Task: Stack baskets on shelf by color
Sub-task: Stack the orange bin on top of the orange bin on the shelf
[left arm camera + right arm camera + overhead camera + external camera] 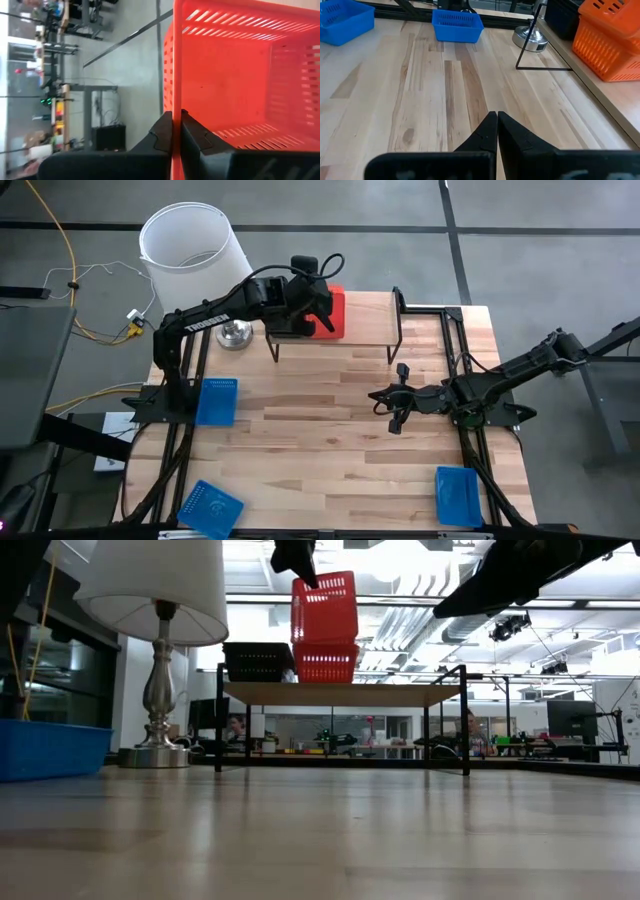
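My left gripper (300,565) is over the shelf (365,320) at the table's far side, shut on a red basket (325,608). This basket stands tipped on edge above a second red basket (325,662), which sits on the shelf top; its lower edge reaches that basket's rim. A black basket (258,660) rests on the shelf beside them. My right gripper (393,408) hovers shut over the table (420,100) right of centre, holding nothing. My left gripper pinches one wall of the red basket at its rim (176,90), one finger inside the basket and one outside. It comes from above, slanting down. The basket hangs below the fingers, tipped on edge, with its lower end at the rim of the red basket beneath.
Three blue baskets lie on the table: one at the left (217,400), one at the near left corner (210,508), one at the near right (457,495). A lamp with a white shade (190,245) stands left of the shelf. Bare wood lies between the arms.
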{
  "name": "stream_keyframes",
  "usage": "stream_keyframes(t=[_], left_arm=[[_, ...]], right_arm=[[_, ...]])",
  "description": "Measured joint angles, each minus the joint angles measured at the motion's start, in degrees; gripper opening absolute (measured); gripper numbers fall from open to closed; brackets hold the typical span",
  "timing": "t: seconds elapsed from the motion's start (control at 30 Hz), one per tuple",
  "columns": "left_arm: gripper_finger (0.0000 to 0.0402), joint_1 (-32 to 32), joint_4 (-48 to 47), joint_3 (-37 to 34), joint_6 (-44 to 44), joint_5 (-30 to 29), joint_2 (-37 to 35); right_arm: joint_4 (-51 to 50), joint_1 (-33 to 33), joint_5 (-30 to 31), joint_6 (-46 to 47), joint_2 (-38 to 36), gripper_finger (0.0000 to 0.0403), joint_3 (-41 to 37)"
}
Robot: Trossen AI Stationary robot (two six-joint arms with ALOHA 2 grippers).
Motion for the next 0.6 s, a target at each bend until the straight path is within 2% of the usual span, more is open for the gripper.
stream_keyframes(t=[0.17,0.6], left_arm=[[0.0007,0.0,0.0,0.0,-0.4,2.7,0.0],[0.0079,0.0,0.0,0.0,-1.4,1.2,0.0]], right_arm=[[0.0,0.0,0.0,0.0,0.0,0.0,0.0],[0.0,0.0,0.0,0.0,0.0,0.0,0.0]])
